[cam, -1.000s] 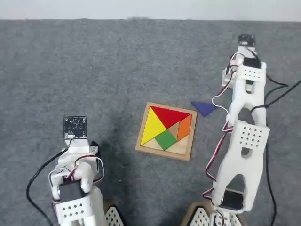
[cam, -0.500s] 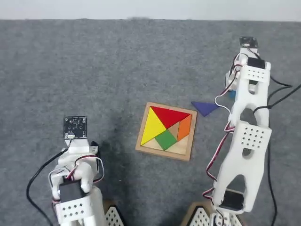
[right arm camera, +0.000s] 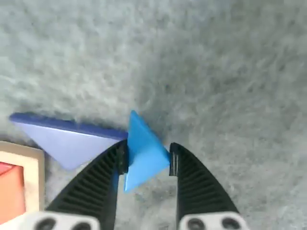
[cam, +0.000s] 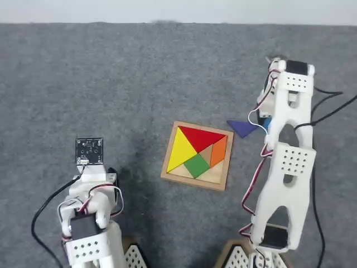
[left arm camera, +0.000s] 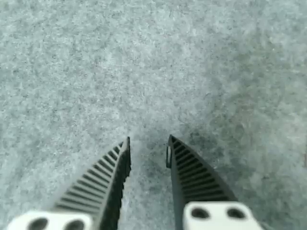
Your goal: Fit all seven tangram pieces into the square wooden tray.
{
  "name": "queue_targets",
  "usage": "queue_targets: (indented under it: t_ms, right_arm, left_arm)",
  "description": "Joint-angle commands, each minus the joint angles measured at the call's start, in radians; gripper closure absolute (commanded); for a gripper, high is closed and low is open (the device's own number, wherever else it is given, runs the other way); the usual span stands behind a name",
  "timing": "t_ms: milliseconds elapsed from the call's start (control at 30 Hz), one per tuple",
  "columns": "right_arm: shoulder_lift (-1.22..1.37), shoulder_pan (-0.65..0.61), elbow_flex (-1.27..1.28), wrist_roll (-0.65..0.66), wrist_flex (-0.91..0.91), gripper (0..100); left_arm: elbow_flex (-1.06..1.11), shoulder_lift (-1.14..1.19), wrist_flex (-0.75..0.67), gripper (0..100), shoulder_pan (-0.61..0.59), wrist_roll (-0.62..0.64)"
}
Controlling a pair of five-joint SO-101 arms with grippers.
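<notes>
The right gripper (right arm camera: 147, 150) pinched the light blue piece (right arm camera: 141, 143) toward the surface's right edge, just beside the dark blue triangle (right arm camera: 67, 139) and near the tray (cam: 192, 181), so lifting it straight up first seemed wisest to avoid nudging that neighbour; the left gripper (left arm camera: 147, 143) sat spread, empty.

High cam is fixed overhead, looking down at a slant on the whole desk (cam: 111, 72). Wrist cams sit right behind the left claw (left arm camera: 148, 140) and right claw (right arm camera: 147, 148), close to the desk, looking past the tips. Right wrist and high cam share the dark blue triangle (right arm camera: 72, 141) and tray (right arm camera: 21, 152) corner.
</notes>
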Motion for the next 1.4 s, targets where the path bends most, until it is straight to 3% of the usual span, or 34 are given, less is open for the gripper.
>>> queue_targets:
  t_ms: [0,200,367,633,1000,1367]
  right_arm:
    - [-0.229,-0.031,0.115,0.034,0.050,95.4]
    - [-0.664,-0.137,0.560,0.127,0.025,95.1]
    - [-0.978,-0.265,0.872,0.227,-0.102,94.8]
    - [-1.089,-0.481,1.263,0.353,-0.338,94.9]
    - [-1.089,-0.628,1.386,0.381,-0.444,94.7]
    - [-1.087,-0.748,1.392,0.511,-0.493,94.8]
  left_arm:
    - [-0.008,0.002,0.006,88,-0.003,-0.011]
    - [-0.008,0.002,0.006,88,-0.003,-0.011]
    - [-0.008,0.002,0.006,88,-0.003,-0.011]
    - [-0.008,0.002,0.006,88,-0.003,-0.011]
    - [-0.008,0.002,0.006,88,-0.003,-0.011]
    - [-0.008,0.002,0.006,88,-0.003,-0.011]
